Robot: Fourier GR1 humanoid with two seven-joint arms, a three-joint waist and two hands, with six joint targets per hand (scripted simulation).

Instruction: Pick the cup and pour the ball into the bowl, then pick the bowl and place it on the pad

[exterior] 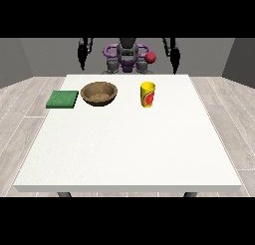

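Note:
A yellow cup (147, 94) with a red mark stands upright on the white table (129, 149), right of centre near the far edge. I cannot see a ball inside it. A brown wooden bowl (99, 93) sits to the cup's left. Further left lies a flat green pad (63, 99) at the table's edge. The hand at the view's left (82, 54) hangs behind the far edge, above and away from the bowl. The hand at the view's right (173, 54) hangs likewise, behind the cup. Both hands hold nothing, fingers pointing down and straight.
The robot's torso (127, 57) stands behind the far edge of the table, with a red ball (150, 57) at its side. Grey plank floor surrounds the table.

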